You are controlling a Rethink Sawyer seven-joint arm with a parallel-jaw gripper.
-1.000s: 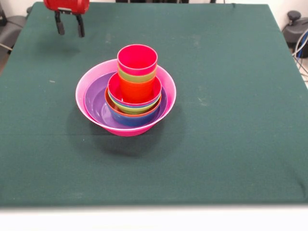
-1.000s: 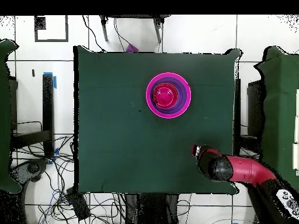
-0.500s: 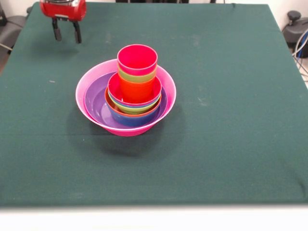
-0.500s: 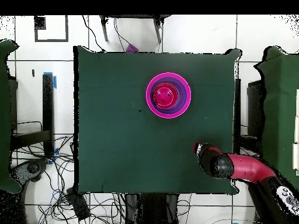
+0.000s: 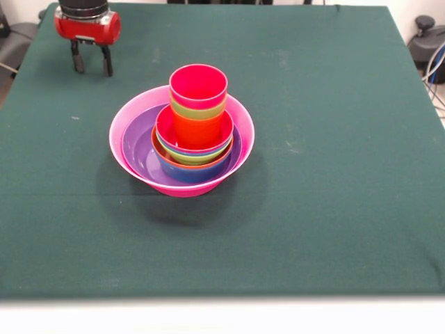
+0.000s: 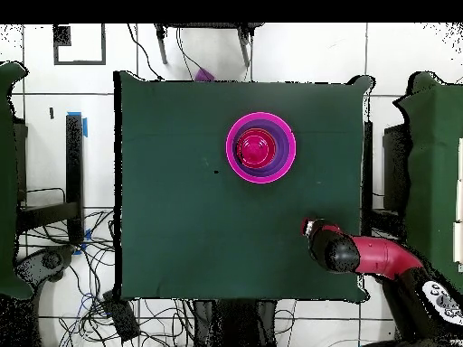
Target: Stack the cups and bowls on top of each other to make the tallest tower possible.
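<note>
The tower (image 5: 182,136) stands complete at frame centre on the counter (image 5: 334,174), cups nested on top. The hand (image 5: 89,64), upper left, hangs empty with fingers parted. Advice: withdraw clear, avoiding any bump.

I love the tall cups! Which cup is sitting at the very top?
The red-pink cup is on top, nested into the lime green cup, which sits in the orange cup below.

arm (image 5: 85,15) cut off at top edge
</note>
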